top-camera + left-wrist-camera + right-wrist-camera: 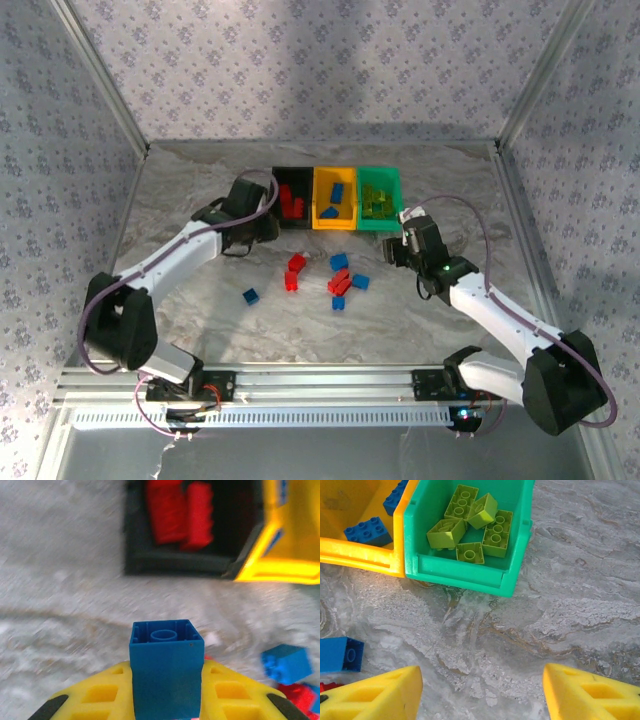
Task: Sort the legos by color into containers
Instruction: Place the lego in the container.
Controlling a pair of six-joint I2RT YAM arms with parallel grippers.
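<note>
Left gripper (166, 697) pinched a blue brick (166, 662), just short of the black bin (175, 564) holding red bricks (180, 512). Right gripper (480, 690) was spread, empty, before the green bin (460, 574) containing yellow-green bricks (470, 520). Loose bricks (340, 282) lay mid-table (200, 300).

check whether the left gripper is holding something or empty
Holding. The left gripper is shut on a blue lego, which sits clamped between its yellow fingers in the left wrist view.
</note>
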